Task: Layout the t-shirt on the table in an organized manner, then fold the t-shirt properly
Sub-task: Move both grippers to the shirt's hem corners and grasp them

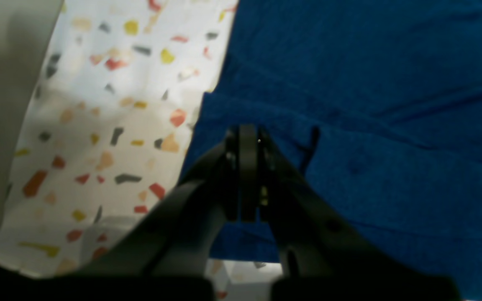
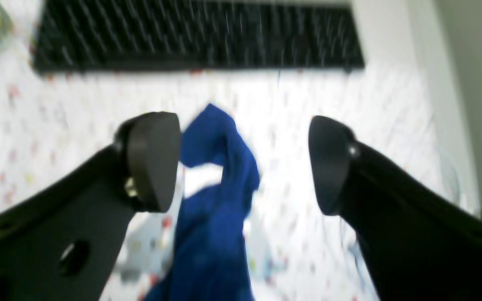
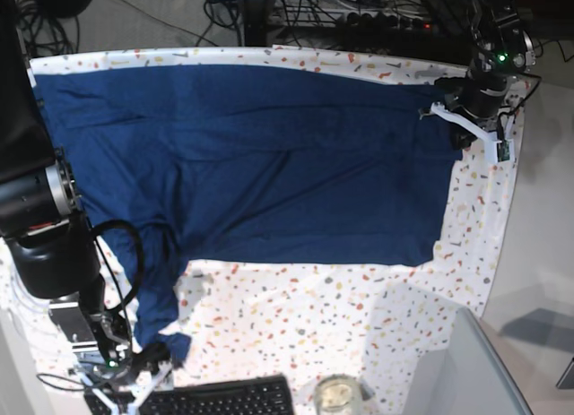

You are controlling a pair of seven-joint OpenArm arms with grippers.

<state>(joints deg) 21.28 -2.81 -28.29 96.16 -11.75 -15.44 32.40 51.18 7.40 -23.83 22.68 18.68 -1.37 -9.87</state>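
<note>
The navy t-shirt [image 3: 269, 155] lies spread across the speckled table [image 3: 359, 316], with one sleeve trailing toward the near left corner. My left gripper [image 3: 453, 119] is at the shirt's far right edge. In the left wrist view the left gripper [image 1: 247, 133] is shut and empty above the t-shirt [image 1: 370, 104] beside bare table [image 1: 111, 104]. My right gripper [image 3: 152, 357] is at the sleeve's end. In the blurred right wrist view the right gripper [image 2: 245, 163] stands wide open, with the loose t-shirt sleeve [image 2: 211, 217] between its fingers, close to the left pad [image 2: 153, 163].
A black keyboard [image 3: 220, 399] lies at the near table edge, just beyond the right gripper, and shows again as the keyboard [image 2: 199, 37]. A glass jar [image 3: 336, 395] stands beside it. A grey panel [image 3: 466, 370] is at the near right. Cables run behind the table.
</note>
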